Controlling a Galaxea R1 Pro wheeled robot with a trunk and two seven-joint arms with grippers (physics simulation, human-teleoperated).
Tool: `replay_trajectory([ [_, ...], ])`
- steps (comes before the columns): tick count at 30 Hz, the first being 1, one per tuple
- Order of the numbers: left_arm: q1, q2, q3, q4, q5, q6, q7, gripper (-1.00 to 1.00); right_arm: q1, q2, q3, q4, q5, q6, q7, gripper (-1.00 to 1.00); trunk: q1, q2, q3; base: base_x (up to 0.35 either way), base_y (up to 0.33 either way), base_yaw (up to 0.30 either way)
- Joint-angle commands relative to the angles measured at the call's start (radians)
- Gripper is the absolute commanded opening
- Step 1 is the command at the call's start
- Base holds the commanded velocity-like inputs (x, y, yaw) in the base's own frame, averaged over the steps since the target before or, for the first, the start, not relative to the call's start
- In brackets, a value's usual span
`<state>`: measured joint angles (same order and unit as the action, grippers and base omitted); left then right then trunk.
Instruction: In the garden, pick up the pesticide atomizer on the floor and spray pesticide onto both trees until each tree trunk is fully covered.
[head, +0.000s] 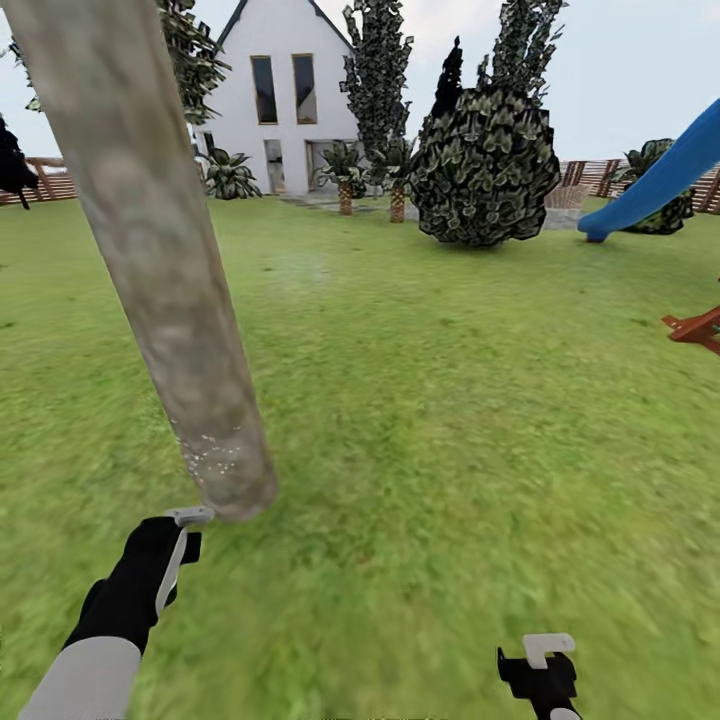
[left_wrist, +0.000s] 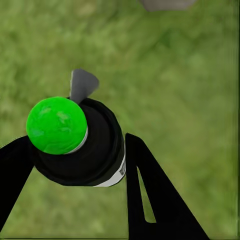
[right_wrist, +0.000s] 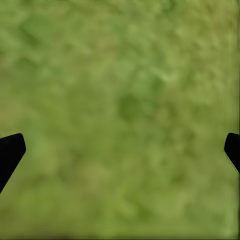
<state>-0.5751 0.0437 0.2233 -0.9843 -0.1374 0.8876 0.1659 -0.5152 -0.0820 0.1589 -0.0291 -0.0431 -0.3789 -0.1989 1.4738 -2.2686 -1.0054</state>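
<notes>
My left gripper (left_wrist: 80, 160) pinched the atomizer (left_wrist: 80, 145) near the tree trunk (head: 170, 300); right gripper (right_wrist: 120, 150) spread. Risk: spray leaving upper trunk uncovered.

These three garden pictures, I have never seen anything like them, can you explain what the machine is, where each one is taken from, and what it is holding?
It is a simulated two-armed wheeled robot, steered by a person. The big picture comes from a camera on its head, looking down over a lawn toward a white house, a dark bush and a blue slide. The thick leaning column is a tree trunk, with pale specks near its base.

The other two pictures come from cameras near each gripper. The left gripper is shut on the pesticide atomizer, a black bottle with a green cap, its nozzle near the trunk's base. The right gripper is open, holding nothing, above grass.
</notes>
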Motion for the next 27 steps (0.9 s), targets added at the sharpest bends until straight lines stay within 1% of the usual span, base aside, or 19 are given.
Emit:
replay_trajectory([
  [1, -0.003, -0.001, 0.001, -0.002, -0.009, 0.005, -0.003, -1.00, 0.000, 0.000, 0.008, 0.000, -0.004, -0.002, -0.004, 1.00, 0.000, 0.000, -0.001, -0.039, -0.266, 0.214],
  [6, -0.013, -0.001, 0.001, -0.018, -0.009, 0.004, -0.003, -1.00, 0.000, 0.001, 0.008, 0.000, -0.003, -0.002, -0.004, 1.00, 0.000, 0.000, -0.001, 0.135, -0.231, 0.263],
  [10, -0.021, -0.010, -0.001, -0.030, -0.007, 0.004, -0.004, -1.00, 0.000, 0.000, 0.008, 0.000, -0.004, -0.002, -0.004, 1.00, 0.000, 0.000, -0.001, 0.213, -0.131, 0.276],
  [11, -0.033, -0.005, -0.002, -0.039, -0.007, 0.005, -0.008, -1.00, 0.000, 0.000, 0.008, 0.000, -0.004, -0.002, -0.004, 1.00, 0.000, 0.000, -0.001, 0.055, -0.024, 0.276],
  [12, -0.054, 0.003, -0.001, -0.046, -0.008, 0.009, -0.010, -1.00, 0.000, 0.000, 0.008, 0.000, -0.004, -0.002, -0.004, 1.00, 0.000, 0.000, -0.001, 0.023, -0.010, 0.276],
  [14, -0.154, 0.020, -0.002, -0.050, -0.015, 0.026, -0.015, -1.00, 0.000, -0.001, 0.008, 0.000, -0.004, -0.002, -0.004, 1.00, 0.000, 0.000, -0.001, 0.005, -0.002, 0.190],
  [16, -0.232, 0.026, -0.003, -0.051, -0.015, 0.078, -0.017, -1.00, 0.000, -0.001, 0.008, 0.000, -0.004, -0.002, -0.004, 1.00, 0.000, 0.000, -0.001, 0.001, -0.001, 0.048],
  [17, -0.285, 0.030, -0.004, -0.051, -0.015, 0.102, -0.018, -1.00, 0.000, -0.001, 0.008, 0.000, -0.004, -0.002, -0.004, 1.00, 0.000, 0.000, -0.001, 0.000, 0.000, 0.011],
  [18, -0.301, 0.037, -0.004, -0.050, -0.016, 0.108, -0.018, -1.00, 0.000, -0.001, 0.008, 0.000, -0.004, -0.002, -0.004, 1.00, 0.000, 0.000, -0.001, 0.000, 0.000, 0.006],
  [19, -0.312, 0.074, -0.004, -0.045, -0.012, 0.115, -0.020, -1.00, 0.000, -0.002, 0.008, 0.000, -0.003, -0.003, -0.004, 1.00, 0.000, 0.000, -0.001, 0.000, 0.000, 0.002],
  [20, -0.312, 0.096, -0.004, -0.040, -0.009, 0.116, -0.022, -1.00, 0.000, -0.002, 0.008, 0.000, -0.003, -0.003, -0.004, 1.00, 0.000, 0.000, -0.001, 0.000, 0.000, 0.000],
  [22, -0.305, 0.119, -0.006, -0.035, -0.006, 0.115, -0.023, -1.00, 0.000, -0.002, 0.008, 0.000, -0.003, -0.003, -0.004, 1.00, 0.000, 0.000, -0.001, 0.000, 0.000, 0.000],
  [24, -0.301, 0.122, -0.008, -0.035, -0.006, 0.110, -0.023, -1.00, 0.000, -0.002, 0.008, 0.000, -0.003, -0.003, -0.004, 1.00, 0.000, 0.000, -0.001, 0.000, 0.000, 0.000],
  [26, -0.299, 0.119, -0.008, -0.034, -0.006, 0.110, -0.024, -1.00, 0.000, -0.002, 0.008, 0.000, -0.004, -0.003, -0.004, 1.00, 0.000, 0.000, -0.001, 0.000, 0.000, 0.000],
  [27, -0.297, 0.115, -0.014, -0.034, -0.005, 0.109, -0.036, -1.00, 0.000, -0.002, 0.008, 0.000, -0.004, -0.003, -0.004, 1.00, 0.000, 0.000, -0.001, 0.000, 0.000, 0.000],
])
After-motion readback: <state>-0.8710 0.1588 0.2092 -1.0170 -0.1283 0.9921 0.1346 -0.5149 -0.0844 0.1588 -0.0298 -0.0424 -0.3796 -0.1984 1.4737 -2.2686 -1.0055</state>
